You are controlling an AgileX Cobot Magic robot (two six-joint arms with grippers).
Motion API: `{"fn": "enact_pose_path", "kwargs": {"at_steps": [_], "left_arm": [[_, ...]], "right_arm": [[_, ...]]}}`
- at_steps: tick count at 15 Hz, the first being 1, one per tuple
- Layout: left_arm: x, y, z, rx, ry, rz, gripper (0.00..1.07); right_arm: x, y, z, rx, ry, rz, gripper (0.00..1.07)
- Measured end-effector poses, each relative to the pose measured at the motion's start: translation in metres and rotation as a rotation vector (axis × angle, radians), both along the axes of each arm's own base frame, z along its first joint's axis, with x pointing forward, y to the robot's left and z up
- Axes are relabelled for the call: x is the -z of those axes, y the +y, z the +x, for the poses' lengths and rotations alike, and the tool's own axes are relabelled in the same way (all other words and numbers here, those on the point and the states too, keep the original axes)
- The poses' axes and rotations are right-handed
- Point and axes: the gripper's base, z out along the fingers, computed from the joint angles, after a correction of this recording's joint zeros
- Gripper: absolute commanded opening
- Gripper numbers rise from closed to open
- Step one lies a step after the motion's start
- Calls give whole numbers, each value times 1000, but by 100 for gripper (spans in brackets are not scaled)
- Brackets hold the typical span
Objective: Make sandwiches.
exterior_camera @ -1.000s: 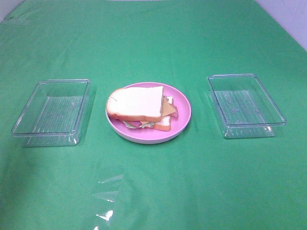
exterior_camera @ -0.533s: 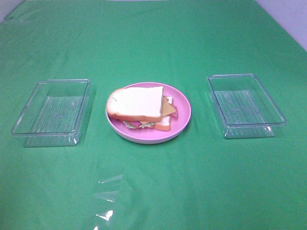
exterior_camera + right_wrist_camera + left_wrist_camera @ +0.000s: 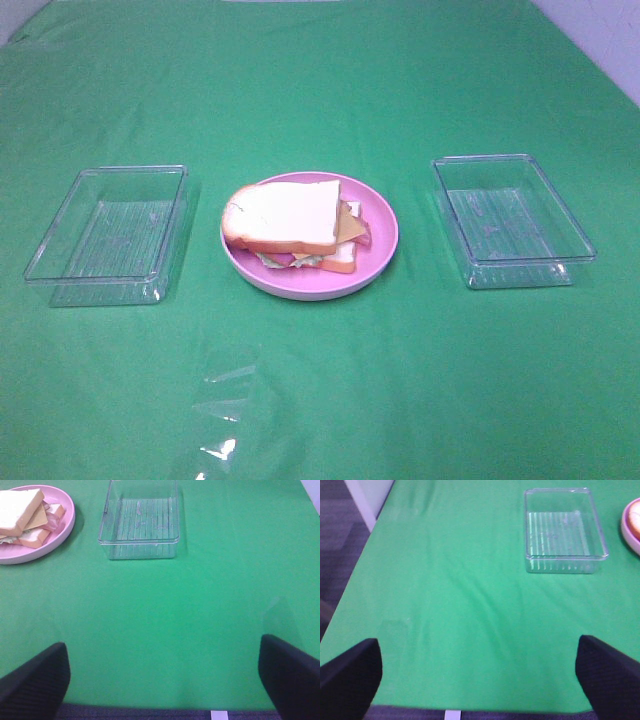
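The sandwiches are one stack [image 3: 295,222] on a round pink plate [image 3: 380,228] in the middle of the green table: a white bread slice with orange-brown crust on top, orange cheese, pink bacon and green lettuce peeking out below. The right wrist view also shows the stack [image 3: 25,515]. My left gripper [image 3: 480,680] stands open over the table's near edge on the left, nothing between its fingers [image 3: 350,675]. My right gripper [image 3: 162,680] is open too, near the same edge on the right, and holds nothing. Neither gripper shows in the exterior high view.
A clear plastic tray [image 3: 105,235] lies left of the plate and another [image 3: 512,220] right of it, each with nothing in it. The left wrist view shows the left tray [image 3: 565,530] and the plate's rim [image 3: 626,527]. A transparent wrinkled film [image 3: 222,410] lies near the front.
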Motion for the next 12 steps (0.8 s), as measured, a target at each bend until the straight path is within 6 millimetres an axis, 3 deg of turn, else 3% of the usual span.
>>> {"fn": "enact_pose_path", "kwargs": {"at_steps": [4, 12], "left_arm": [[4, -12, 6, 160, -42, 12, 102], [4, -12, 7, 170, -45, 25, 102]], "right_arm": [[0, 0, 0, 0, 0, 0, 99], [0, 0, 0, 0, 0, 0, 99]]}}
